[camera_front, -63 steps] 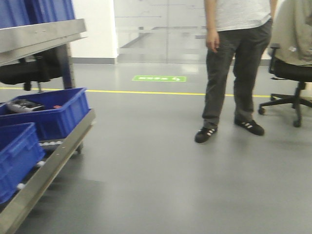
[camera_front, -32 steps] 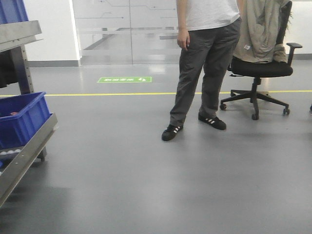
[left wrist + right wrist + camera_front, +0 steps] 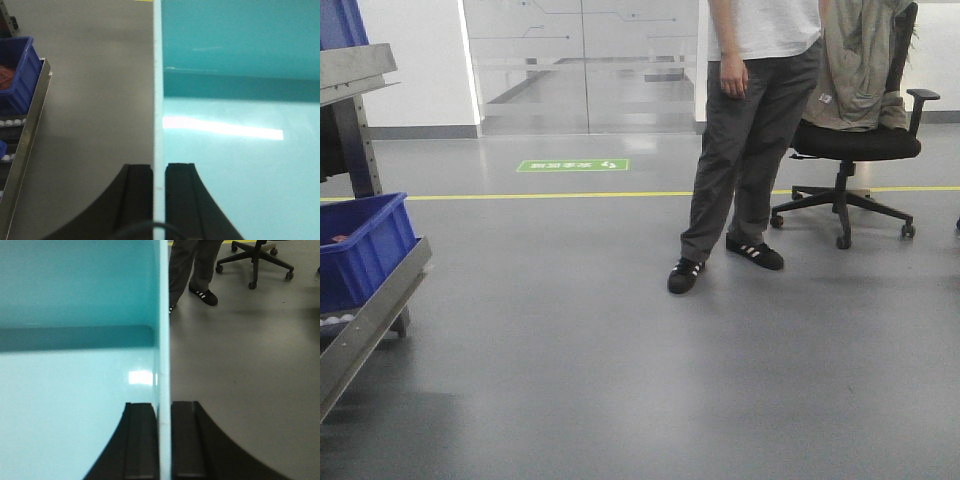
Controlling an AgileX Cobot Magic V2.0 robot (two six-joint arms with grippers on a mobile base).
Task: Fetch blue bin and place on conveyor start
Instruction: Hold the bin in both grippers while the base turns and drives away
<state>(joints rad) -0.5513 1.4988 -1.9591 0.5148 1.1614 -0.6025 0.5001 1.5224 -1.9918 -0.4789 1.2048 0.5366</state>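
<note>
Swung right, away from the steel rack (image 3: 375, 310). Now pushed to the left edge of the front view, with one dark blue crate (image 3: 360, 250) showing where two sat a second ago. Drawn toward the middle instead: a standing person (image 3: 750, 140) and an office chair (image 3: 855, 140), barely shifted over the last half second, so probably slowing the turn. Carrying the blue bin (image 3: 240, 125) between both arms, seemingly off the grey floor (image 3: 570, 350). No sign of the conveyor start in any view; judged mid-transport, placing not begun. Left gripper (image 3: 159, 172) clamped on the bin's left wall, one finger inside, one outside. Right gripper (image 3: 164, 410) pinching the right wall likewise, both reaching forward along the rims.
</note>
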